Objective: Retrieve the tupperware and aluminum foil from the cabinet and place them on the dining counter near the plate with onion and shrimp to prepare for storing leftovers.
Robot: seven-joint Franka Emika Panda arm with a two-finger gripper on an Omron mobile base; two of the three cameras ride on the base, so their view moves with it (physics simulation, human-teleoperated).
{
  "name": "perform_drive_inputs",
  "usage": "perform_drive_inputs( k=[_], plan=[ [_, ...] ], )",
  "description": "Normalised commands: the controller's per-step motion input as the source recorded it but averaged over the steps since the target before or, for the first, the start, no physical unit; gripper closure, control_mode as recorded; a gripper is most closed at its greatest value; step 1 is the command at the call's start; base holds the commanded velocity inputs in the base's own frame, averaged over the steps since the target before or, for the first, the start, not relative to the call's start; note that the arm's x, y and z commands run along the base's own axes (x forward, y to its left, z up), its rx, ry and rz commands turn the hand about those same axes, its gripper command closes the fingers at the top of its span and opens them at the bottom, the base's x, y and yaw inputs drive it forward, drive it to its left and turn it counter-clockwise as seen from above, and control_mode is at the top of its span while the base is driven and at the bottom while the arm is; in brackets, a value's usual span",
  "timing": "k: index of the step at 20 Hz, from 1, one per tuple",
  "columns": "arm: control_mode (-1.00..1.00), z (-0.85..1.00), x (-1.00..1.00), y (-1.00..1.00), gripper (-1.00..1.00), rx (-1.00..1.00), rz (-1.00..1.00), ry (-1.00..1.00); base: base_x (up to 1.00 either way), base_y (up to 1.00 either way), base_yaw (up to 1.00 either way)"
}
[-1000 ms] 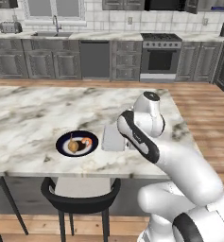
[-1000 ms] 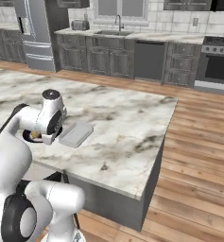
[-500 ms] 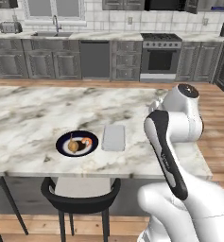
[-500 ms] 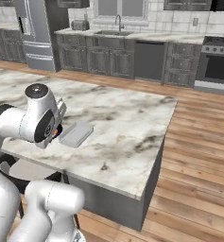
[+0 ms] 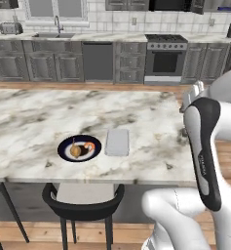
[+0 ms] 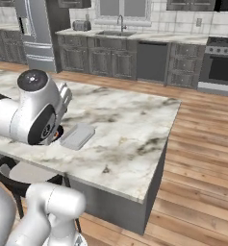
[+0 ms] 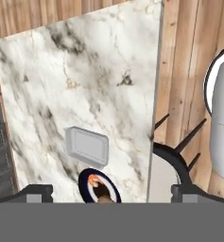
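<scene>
1. The jaws stand wide open and hold nothing; in the hand view the gripper (image 7: 111, 191) hangs high above the worktop, its two dark fingertips (image 7: 35, 193) far apart at the bottom of the picture.
2. The tupperware (image 5: 117, 142) lies flat on the island worktop (image 5: 34, 117), near the front edge, clear of the jaws.
3. It sits just beside the plate (image 5: 79, 148), to the plate's right in the left base view, with a narrow strip of marble between them.
4. The plate is black and round, with orange and yellowish food at its centre.
5. In the hand view the tupperware (image 7: 87, 146) appears above the plate (image 7: 99, 185), both close to the worktop's edge (image 7: 153, 94).
6. In the right base view the tupperware (image 6: 77, 136) shows to the right of the arm's upper joint, which hides most of the plate.
7. A black stool (image 5: 83, 197) stands under the front edge, below the plate and tupperware.
8. Beyond the island lie a wood floor (image 6: 202, 144), grey lower cabinets (image 5: 34, 66), a sink (image 5: 56, 34) and an oven (image 5: 165, 61) along the tiled wall.
</scene>
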Motion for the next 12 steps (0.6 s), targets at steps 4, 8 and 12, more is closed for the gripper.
perform_drive_inputs(
  k=[4,8,12],
  plan=[
    [1.0,0.21,-0.12,-0.01,-1.0,-0.01,0.0,-0.03,-0.3,-0.03,-0.03],
    [1.0,0.0,0.0,0.0,-1.0,0.0,0.0,0.0,-0.99,-0.44,-0.27],
    [1.0,0.0,0.0,0.0,-1.0,0.0,0.0,0.0,-0.66,-0.86,-0.43]
  ],
)
